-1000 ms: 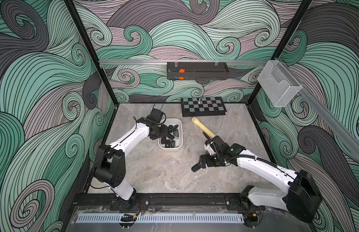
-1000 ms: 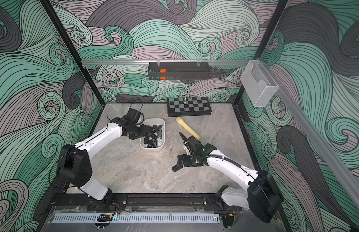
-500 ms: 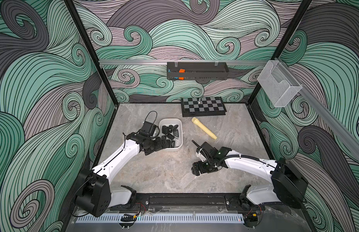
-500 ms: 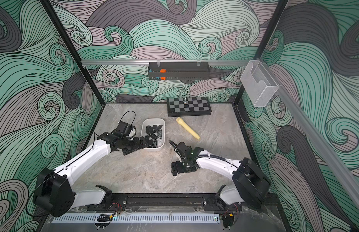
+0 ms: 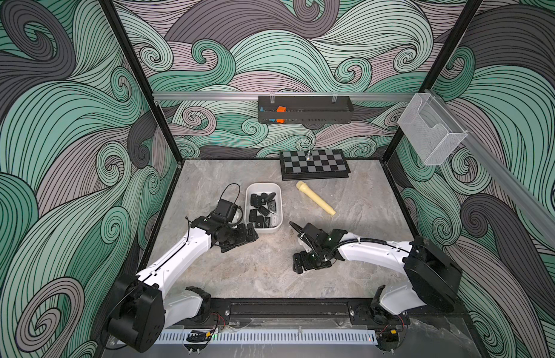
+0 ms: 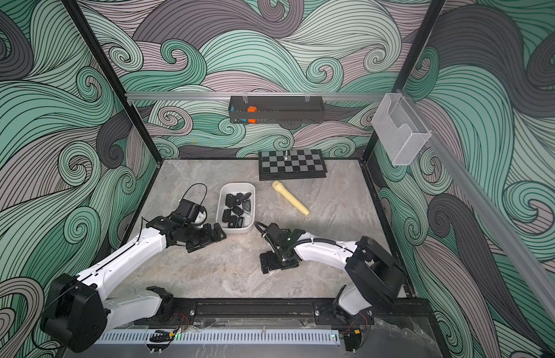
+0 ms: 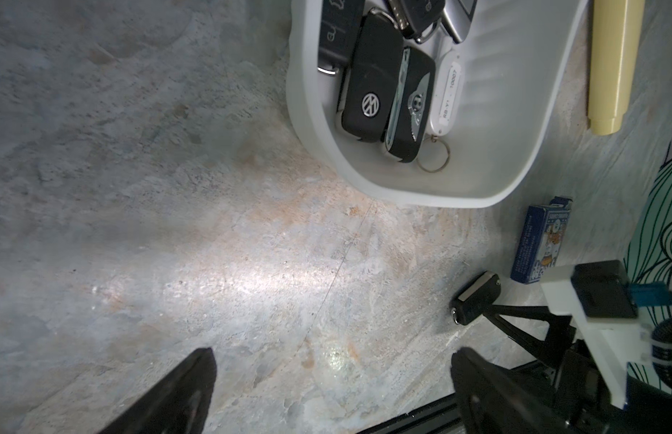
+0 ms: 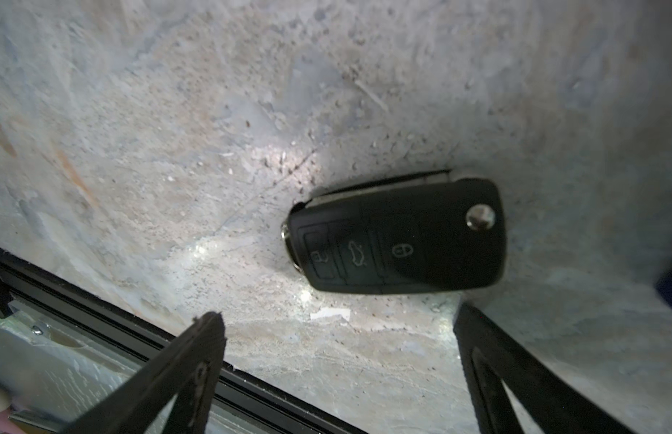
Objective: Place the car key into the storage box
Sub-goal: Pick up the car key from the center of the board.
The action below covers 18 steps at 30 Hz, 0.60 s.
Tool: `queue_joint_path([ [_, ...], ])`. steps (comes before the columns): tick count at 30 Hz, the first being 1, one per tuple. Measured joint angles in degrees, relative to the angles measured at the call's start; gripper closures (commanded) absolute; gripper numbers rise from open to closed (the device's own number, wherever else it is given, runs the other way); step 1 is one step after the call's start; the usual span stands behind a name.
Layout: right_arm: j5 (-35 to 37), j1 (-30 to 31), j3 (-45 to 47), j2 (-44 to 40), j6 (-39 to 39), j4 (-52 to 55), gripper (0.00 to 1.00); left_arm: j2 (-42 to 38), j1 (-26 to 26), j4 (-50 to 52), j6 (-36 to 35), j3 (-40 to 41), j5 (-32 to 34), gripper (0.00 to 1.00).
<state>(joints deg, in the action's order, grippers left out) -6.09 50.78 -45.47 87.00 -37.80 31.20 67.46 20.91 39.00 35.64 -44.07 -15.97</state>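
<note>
My right hand [image 8: 336, 315] has its fingers wide apart, close before the car key [image 8: 394, 236], which lies flat on the counter [image 8: 176, 150], outside the storage box [image 5: 263, 186]. My left hand [image 7: 331, 353] is apart too, empty, near this box

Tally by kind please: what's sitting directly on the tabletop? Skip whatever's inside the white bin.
shallow white plastic storage box: 1
black flip car key, lying loose on the table: 1
cream plastic flashlight: 1
black-and-grey folding chessboard: 1
small blue printed carton: 1
Total: 5
</note>
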Motion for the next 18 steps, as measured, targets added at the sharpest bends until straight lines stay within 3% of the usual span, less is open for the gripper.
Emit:
queue_joint_path([
  [13, 2.9, 0.1, -7.5, 7.6, 1.4, 0.3, 0.13, -8.9, -2.3, 2.4, -0.1, 2.8, 1.4, 0.01],
  [18, 5.1, 1.0, -8.9, 8.8, 1.8, 1.5, 0.22, -11.1, -2.8, 2.8, -0.1, 3.1, 2.2, 0.01],
])
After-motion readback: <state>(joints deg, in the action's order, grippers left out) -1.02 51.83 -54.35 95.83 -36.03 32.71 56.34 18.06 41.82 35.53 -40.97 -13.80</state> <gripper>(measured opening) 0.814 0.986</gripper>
